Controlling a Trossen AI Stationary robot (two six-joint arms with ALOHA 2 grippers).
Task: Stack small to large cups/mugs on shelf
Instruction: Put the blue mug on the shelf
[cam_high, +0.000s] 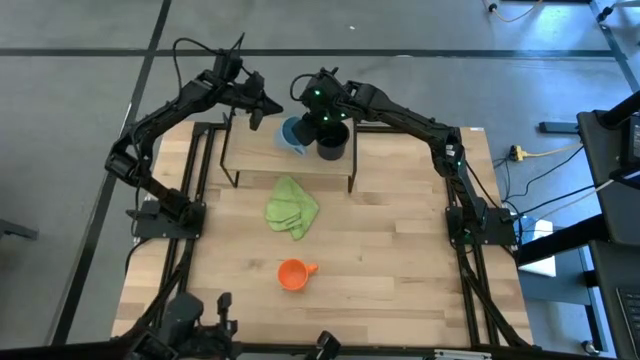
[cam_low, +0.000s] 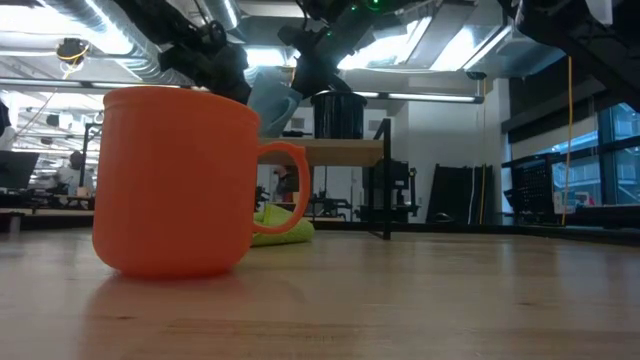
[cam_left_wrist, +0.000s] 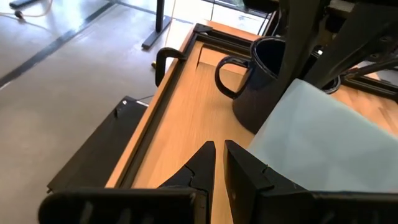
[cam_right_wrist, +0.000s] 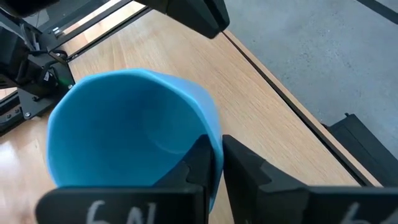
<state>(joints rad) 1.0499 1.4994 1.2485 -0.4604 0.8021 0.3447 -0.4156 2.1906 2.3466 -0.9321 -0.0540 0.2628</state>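
Light blue mug (cam_right_wrist: 134, 134) hangs tilted, its rim clamped between the right fingers (cam_right_wrist: 205, 155); left fingers (cam_left_wrist: 205, 165) nearly closed, empty

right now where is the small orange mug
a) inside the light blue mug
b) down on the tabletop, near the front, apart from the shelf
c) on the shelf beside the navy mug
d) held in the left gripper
b: the orange mug stands alone on the tabletop, nearer the front than the green cloth, while the shelf sits at the far edge.
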